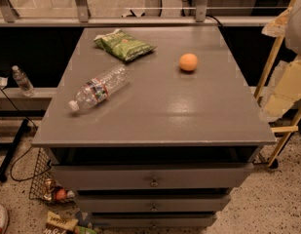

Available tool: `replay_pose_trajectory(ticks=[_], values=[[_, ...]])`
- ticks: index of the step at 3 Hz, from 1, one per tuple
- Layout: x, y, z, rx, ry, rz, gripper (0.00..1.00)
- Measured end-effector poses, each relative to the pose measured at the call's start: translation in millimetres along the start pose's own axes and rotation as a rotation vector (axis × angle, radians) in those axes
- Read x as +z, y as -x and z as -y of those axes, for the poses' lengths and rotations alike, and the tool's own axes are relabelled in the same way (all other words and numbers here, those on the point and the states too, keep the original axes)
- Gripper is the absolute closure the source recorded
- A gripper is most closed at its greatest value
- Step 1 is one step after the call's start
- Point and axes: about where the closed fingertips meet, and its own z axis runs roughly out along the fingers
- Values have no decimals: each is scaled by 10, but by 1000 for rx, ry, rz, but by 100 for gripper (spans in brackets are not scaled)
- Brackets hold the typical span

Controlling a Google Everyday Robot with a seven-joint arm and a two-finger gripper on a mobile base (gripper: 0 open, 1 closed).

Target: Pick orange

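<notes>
The orange (pixel 188 62) is a small, round, light-orange fruit. It sits on the grey cabinet top (pixel 159 106), toward the back right, apart from everything else. My gripper (pixel 285 89) shows only as pale cream and white shapes at the right edge of the view. It is beyond the cabinet's right side, well to the right of the orange and touching nothing on the top.
A clear plastic bottle (pixel 98 89) lies on its side at the left of the top. A green chip bag (pixel 123 44) lies at the back left. A wooden frame (pixel 268 65) stands right of the cabinet. Drawers (pixel 153 178) are below. Another bottle (pixel 22 81) stands on a ledge at the left.
</notes>
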Motion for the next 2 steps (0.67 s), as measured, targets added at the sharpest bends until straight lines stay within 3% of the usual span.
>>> replay_pose_trajectory(ticks=[1, 2], values=[[0, 4, 16, 2, -5, 6, 0], [172, 20, 240, 25, -11, 74, 0]])
